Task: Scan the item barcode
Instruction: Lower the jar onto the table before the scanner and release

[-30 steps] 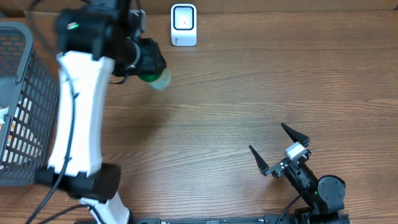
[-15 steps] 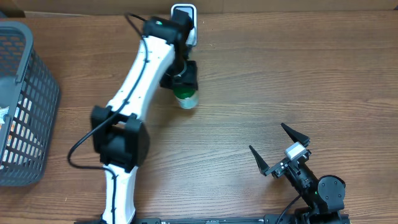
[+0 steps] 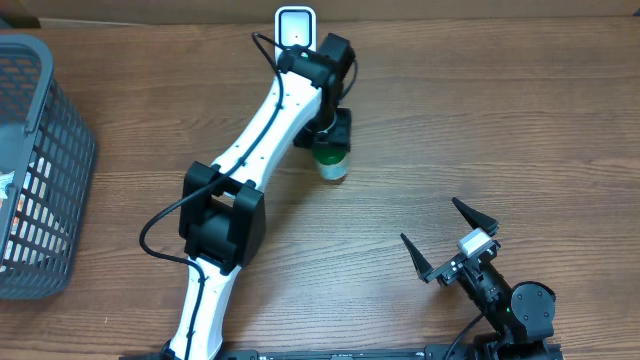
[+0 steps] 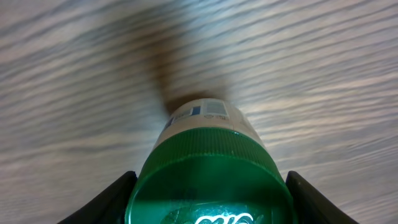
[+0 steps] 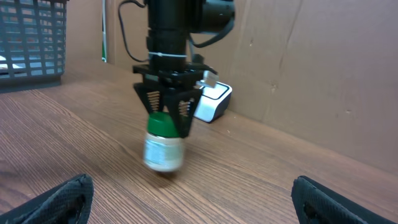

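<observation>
The item (image 3: pixel 331 166) is a small bottle with a green cap and a pale label. It hangs cap-up from my left gripper (image 3: pixel 330 140), which is shut on the cap. In the left wrist view the green cap (image 4: pixel 208 180) fills the space between the black fingers (image 4: pixel 109 199). The right wrist view shows the bottle (image 5: pixel 163 149) low over the wood under the left gripper (image 5: pixel 165 106). The white scanner (image 3: pixel 295 30) stands at the table's far edge, behind the bottle and to its left. My right gripper (image 3: pixel 430 222) rests open at the near right with nothing in it.
A dark mesh basket (image 3: pixel 45 180) with things inside stands at the left edge, also seen as the basket (image 5: pixel 31 37) in the right wrist view. A brown cardboard wall (image 5: pixel 311 74) rises behind the scanner (image 5: pixel 211 99). The left arm's white links (image 3: pixel 255 150) stretch diagonally over the table.
The left arm has swung right from beside the basket, carrying the bottle past the scanner's front and a little nearer. The right arm has not moved.
</observation>
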